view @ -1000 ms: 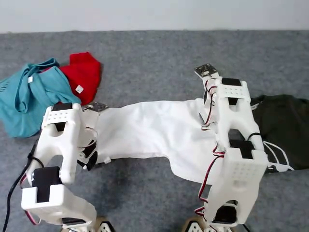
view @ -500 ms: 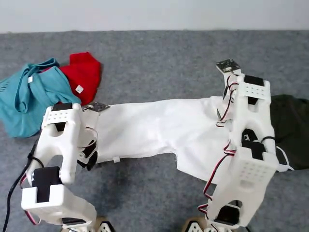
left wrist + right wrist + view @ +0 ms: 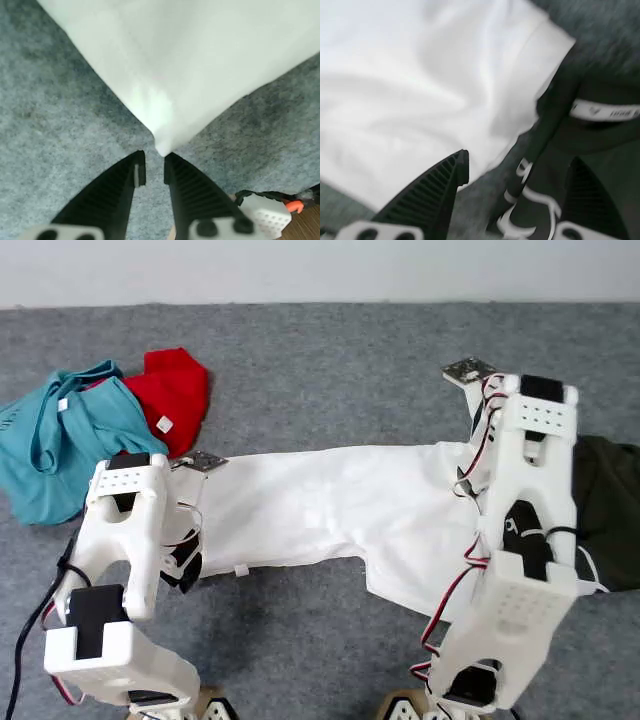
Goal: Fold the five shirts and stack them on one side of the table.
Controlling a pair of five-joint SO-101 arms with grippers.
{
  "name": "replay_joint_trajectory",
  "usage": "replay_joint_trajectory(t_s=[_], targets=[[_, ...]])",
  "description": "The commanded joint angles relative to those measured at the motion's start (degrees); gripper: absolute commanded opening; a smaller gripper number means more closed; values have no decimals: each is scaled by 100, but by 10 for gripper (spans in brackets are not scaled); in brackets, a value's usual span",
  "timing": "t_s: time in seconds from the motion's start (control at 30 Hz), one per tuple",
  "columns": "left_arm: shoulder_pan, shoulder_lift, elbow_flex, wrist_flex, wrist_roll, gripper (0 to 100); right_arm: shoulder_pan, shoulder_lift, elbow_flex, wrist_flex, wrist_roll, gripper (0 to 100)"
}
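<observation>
- High view: the white shirt (image 3: 330, 505) lies spread on the grey surface (image 3: 300, 360). Its long axis runs side to side, from the left arm (image 3: 125, 530) to the right arm (image 3: 525, 500). Each arm stands over one end of it, so each is the nearer one for its own end. A dark shirt (image 3: 605, 500) lies just beyond the right arm and touches the white shirt's end. A teal shirt (image 3: 60, 440) and a red shirt (image 3: 175, 390) lie heaped together past the left arm, unfolded.
- Left wrist view: the left jaws are narrow, with a slim gap between the tips and nothing seen in it. A corner of the white shirt (image 3: 162, 142) points straight at that gap, just ahead of the tips. I cannot tell whether it touches them. The cloth widens away from the jaws, so a short push forward along their own line looks enough to take the corner.
- Right wrist view: the right jaws are wide and empty. The white shirt (image 3: 420, 75) lies toward one jaw and the dark shirt (image 3: 600, 145) toward the other. The line where the two meet runs between the jaws. Closing here could pinch both shirts, so the jaws likely need to shift toward the white side first.
</observation>
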Motion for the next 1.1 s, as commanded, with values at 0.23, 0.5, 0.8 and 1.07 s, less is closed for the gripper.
replay_joint_trajectory(t_s=[0.23,0.5,0.8,1.07], targets=[[9,-193,-145,35,18,79,136,-620,1002,180,-369,307],[18,-176,-145,35,18,79,295,-673,2875,-1798,-695,307],[26,-167,-136,35,18,79,796,-1121,3042,-1833,-343,307],[26,-167,-136,35,18,79,699,-1218,3341,-1833,-334,307]])
